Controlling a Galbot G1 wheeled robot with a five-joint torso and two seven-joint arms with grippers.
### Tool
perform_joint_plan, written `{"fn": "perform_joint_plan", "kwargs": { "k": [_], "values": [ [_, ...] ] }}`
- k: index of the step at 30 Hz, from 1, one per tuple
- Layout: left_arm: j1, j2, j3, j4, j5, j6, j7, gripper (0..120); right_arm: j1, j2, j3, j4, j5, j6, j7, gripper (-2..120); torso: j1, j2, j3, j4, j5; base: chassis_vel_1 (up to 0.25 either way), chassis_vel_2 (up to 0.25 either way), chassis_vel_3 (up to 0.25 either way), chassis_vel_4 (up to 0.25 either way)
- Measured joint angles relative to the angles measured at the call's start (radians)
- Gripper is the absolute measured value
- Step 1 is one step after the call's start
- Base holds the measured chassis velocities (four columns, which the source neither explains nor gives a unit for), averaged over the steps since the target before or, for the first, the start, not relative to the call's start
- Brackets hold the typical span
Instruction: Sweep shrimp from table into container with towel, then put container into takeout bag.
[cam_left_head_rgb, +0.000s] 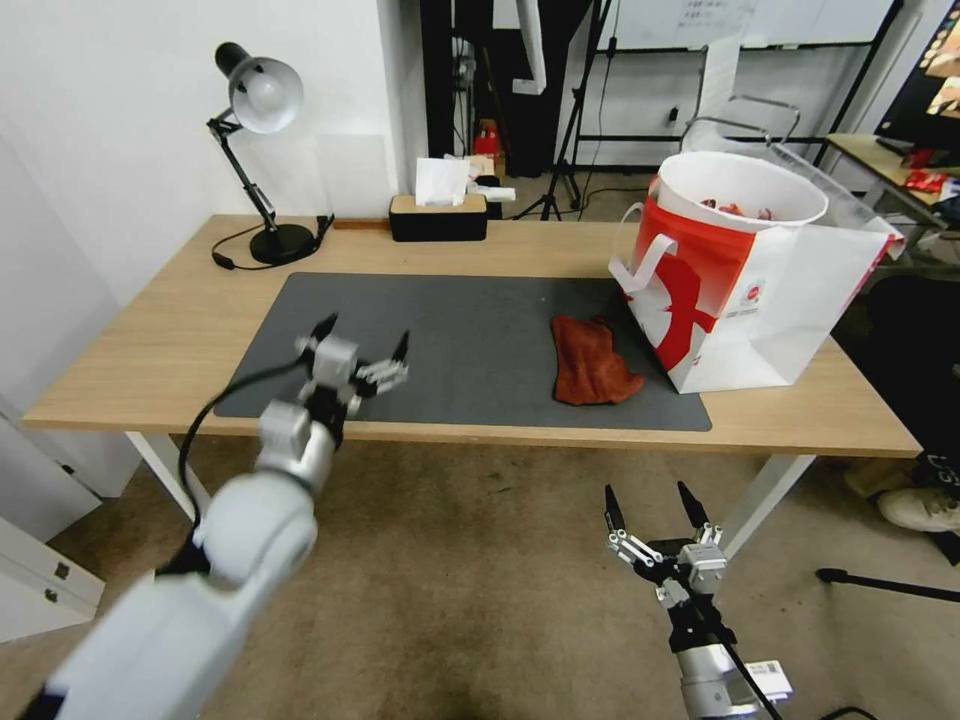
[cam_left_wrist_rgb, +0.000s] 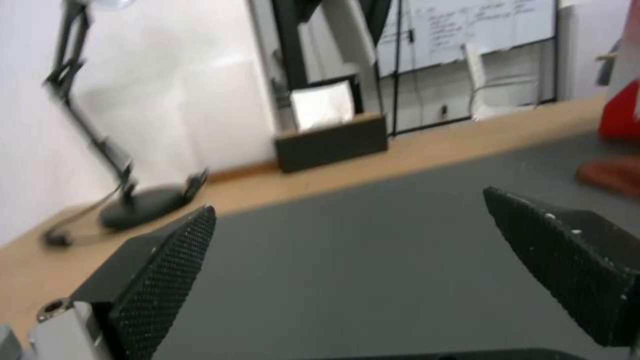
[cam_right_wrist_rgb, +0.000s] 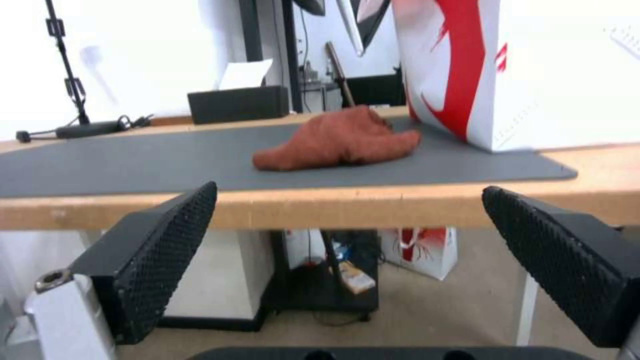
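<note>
We see the bag (cam_left_head_rgb: 745, 300) standing upright at the right end of the surface (cam_left_head_rgb: 160, 340), partly on the grey mat (cam_left_head_rgb: 470, 340). The container (cam_left_head_rgb: 740, 190) sits inside the bag, its white rim showing above the bag's top edge. A few red shrimp (cam_left_head_rgb: 735, 209) lie in the container.

The towel (cam_left_head_rgb: 592, 362) lies rumpled on the mat, just beside the bag's near left corner; we cannot tell whether the two touch. In the right wrist view the towel (cam_right_wrist_rgb: 337, 140) rests in a low heap near the bag (cam_right_wrist_rgb: 493, 75).

Our left gripper (cam_left_head_rgb: 365, 340) hovers above the near left part of the mat, well apart from the towel. Its fingers (cam_left_wrist_rgb: 160, 280) are spread wide with nothing between them, and the left wrist view looks across the mat (cam_left_wrist_rgb: 373, 260) toward a black tissue box (cam_left_wrist_rgb: 331, 142) and a desk lamp (cam_left_wrist_rgb: 127, 195) at the far edge.

Our right gripper (cam_left_head_rgb: 655, 505) hangs in front of the surface, over the carpet, by the towel's end of the mat. Its fingers (cam_right_wrist_rgb: 157, 265) are also wide apart and hold nothing; they point toward the front edge of the surface (cam_right_wrist_rgb: 373, 205).
</note>
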Motion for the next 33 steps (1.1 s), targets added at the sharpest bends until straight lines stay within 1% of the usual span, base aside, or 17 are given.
{"fn": "perform_joint_plan", "kwargs": {
  "k": [2, 3, 4, 5, 6, 7, 9, 10, 12, 13, 15, 16, 19, 27, 29, 33],
  "values": [
    [0.121, -0.043, -0.054, 0.009, 0.064, -0.073, 0.029, 100, 0.003, -0.001, 0.01, 0.007, 0.0, 0.01, -0.008, 100, 0.0, 0.0, 0.0, 0.0003, 0.0003, 0.0, 0.0, 0.0, 0.0],
    [0.121, -0.043, -0.054, 0.009, 0.064, -0.073, 0.029, 100, 0.003, -0.001, 0.01, 0.007, 0.0, 0.01, -0.008, 100, 0.0, 0.0, 0.0, 0.0003, 0.0003, 0.0, 0.0, 0.0, 0.0],
    [0.172, -0.062, -0.074, 0.021, 0.089, -0.104, 0.043, 100, 0.005, -0.001, 0.014, 0.009, 0.0, 0.015, -0.011, 100, 0.0, 0.0, 0.0, 0.0004, 0.0003, 0.0, 0.0, 0.0, 0.0],
    [0.2, -0.075, -0.085, 0.03, 0.1, -0.122, 0.053, 100, 0.006, -0.001, 0.016, 0.011, 0.0, 0.016, -0.013, 100, 0.0, 0.0, 0.0, 0.0004, 0.0001, 0.0, 0.0, 0.0, 0.0],
    [0.2, -0.075, -0.085, 0.03, 0.1, -0.122, 0.053, 100, 0.006, -0.001, 0.016, 0.011, 0.0, 0.016, -0.013, 100, 0.0, 0.0, 0.0, 0.0004, 0.0001, 0.0, 0.0, 0.0, 0.0],
    [0.234, -0.093, -0.096, 0.044, 0.108, -0.153, 0.068, 100, 0.006, 0.0, 0.018, 0.013, -0.002, 0.019, -0.015, 100, 0.0, 0.0, 0.0, 0.0004, 0.0002, 0.0, 0.0, 0.0, 0.0],
    [0.27, -0.121, -0.108, 0.067, 0.117, -0.2, 0.094, 100, 0.006, 0.002, 0.02, 0.016, -0.003, 0.021, -0.018, 100, 0.0, 0.0, 0.0, 0.0003, 0.0002, 0.0, 0.0, 0.0, 0.0],
    [0.27, -0.121, -0.108, 0.067, 0.117, -0.2, 0.094, 100, 0.006, 0.002, 0.02, 0.016, -0.003, 0.021, -0.018, 100, 0.0, 0.0, 0.0, 0.0003, 0.0002, 0.0, 0.0, 0.0, 0.0],
    [0.287, -0.157, -0.111, 0.086, 0.126, -0.248, 0.111, 100, 0.003, 0.002, 0.024, 0.022, -0.005, 0.021, -0.025, 100, 0.0, 0.0, 0.0, 0.0001, 0.0001, 0.0, 0.0, 0.0, 0.0],
    [0.287, -0.157, -0.111, 0.086, 0.126, -0.248, 0.111, 100, 0.003, 0.002, 0.024, 0.022, -0.005, 0.021, -0.025, 100, 0.0, 0.0, 0.0, 0.0001, 0.0001, 0.0, 0.0, 0.0, 0.0],
    [0.288, -0.193, -0.108, 0.092, 0.147, -0.289, 0.122, 100, -0.001, 0.001, 0.034, 0.032, -0.006, 0.017, -0.036, 100, 0.0, 0.0, 0.0, 0.0, 0.0003, 0.0, 0.0, 0.0, 0.0],
    [0.288, -0.193, -0.108, 0.092, 0.147, -0.289, 0.122, 100, -0.001, 0.001, 0.034, 0.032, -0.006, 0.017, -0.036, 100, 0.0, 0.0, 0.0, 0.0, 0.0003, 0.0, 0.0, 0.0, 0.0],
    [0.287, -0.213, -0.093, 0.091, 0.157, -0.303, 0.126, 100, -0.004, 0.001, 0.036, 0.036, -0.005, 0.005, -0.033, 100, 0.0, 0.0, 0.0, 0.0, 0.0002, 0.0, 0.0, 0.0, 0.0],
    [0.286, -0.22, -0.09, 0.09, 0.155, -0.315, 0.136, 100, -0.01, 0.0, 0.037, 0.037, -0.014, -0.019, -0.016, 100, 0.0, 0.0, 0.0, 0.0001, 0.0002, 0.0, 0.0, 0.0, 0.0],
    [0.29, -0.222, -0.093, 0.09, 0.146, -0.322, 0.152, 100, -0.01, -0.001, 0.037, 0.044, -0.02, -0.022, -0.01, 100, 0.0, 0.0, 0.0, 0.0002, 0.0001, 0.0, 0.0, 0.0, 0.0],
    [0.291, -0.223, -0.095, 0.09, 0.14, -0.324, 0.158, 100, -0.01, -0.001, 0.036, 0.046, -0.022, -0.023, -0.007, 100, 0.0, 0.0, 0.0, 0.0002, 0.0001, 0.0, 0.0, 0.0, 0.0]
  ]
}}
